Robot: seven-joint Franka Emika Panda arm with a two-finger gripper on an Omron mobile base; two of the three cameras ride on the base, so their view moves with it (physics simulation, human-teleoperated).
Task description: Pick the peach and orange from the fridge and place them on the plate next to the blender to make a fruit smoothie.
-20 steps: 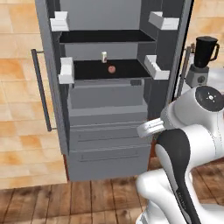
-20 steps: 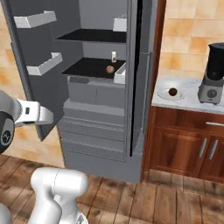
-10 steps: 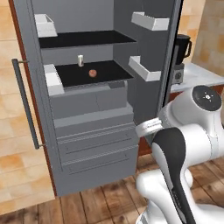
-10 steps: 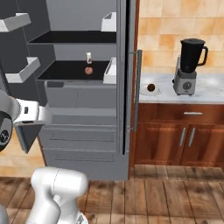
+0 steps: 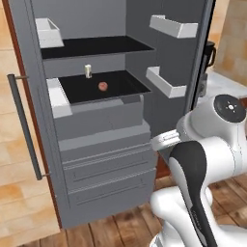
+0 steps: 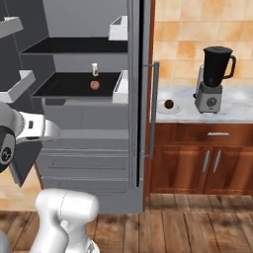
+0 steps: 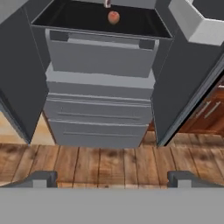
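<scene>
Inside, round peach on flat black fridge shelf, possibly matte

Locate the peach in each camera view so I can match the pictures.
Left base view: the peach lies near the middle of the fridge's lower black shelf, upper centre.
Right base view: the peach is upper left, on the same shelf.
Hand view: the peach is at the top centre.
Shared landmark: the small cream bottle just behind it.

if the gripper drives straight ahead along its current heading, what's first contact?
Probably the fridge's lower drawer fronts: they sit centred ahead of the open gripper. The peach lies well above that line. Depth is unclear.
</scene>
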